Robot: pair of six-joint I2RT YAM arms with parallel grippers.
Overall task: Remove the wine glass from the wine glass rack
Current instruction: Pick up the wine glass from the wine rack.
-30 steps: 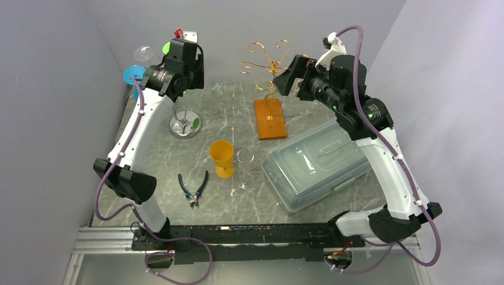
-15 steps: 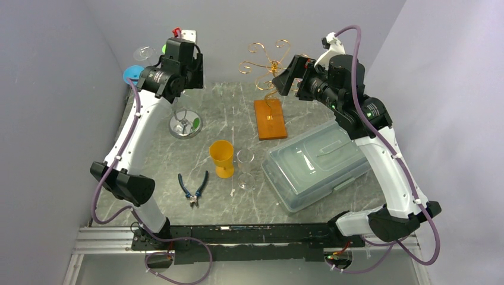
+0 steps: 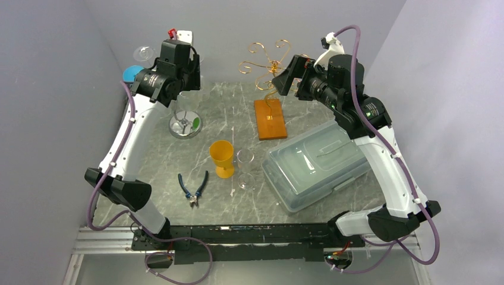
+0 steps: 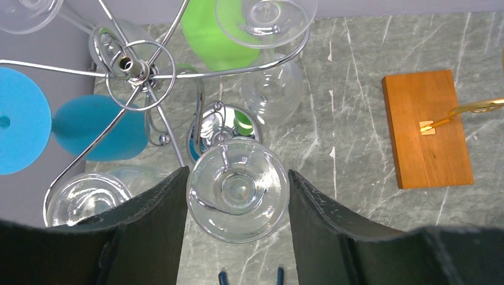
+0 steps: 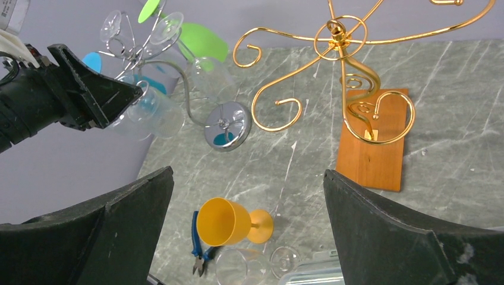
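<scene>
your left tool [image 4: 238, 178] pinches a clear glass [image 4: 238, 190] by its round foot, just beside the chrome rack [image 4: 134, 68]; whether it hangs on a hook is unclear. grey marbled tabletop [image 4: 356, 71], pale walls [image 3: 59, 89]. your right tool [image 5: 248, 173] hangs spread wide. a lidded clear tub [image 3: 315, 163] sits right, contents unclear.

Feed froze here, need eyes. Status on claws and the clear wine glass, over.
Left claw brackets clear wine glass foot, grip unconfirmed. Glass at chrome wire rack, off-hook unclear; hanging glasses crowd it. Right claw open, empty, near gold wire rack.
</scene>
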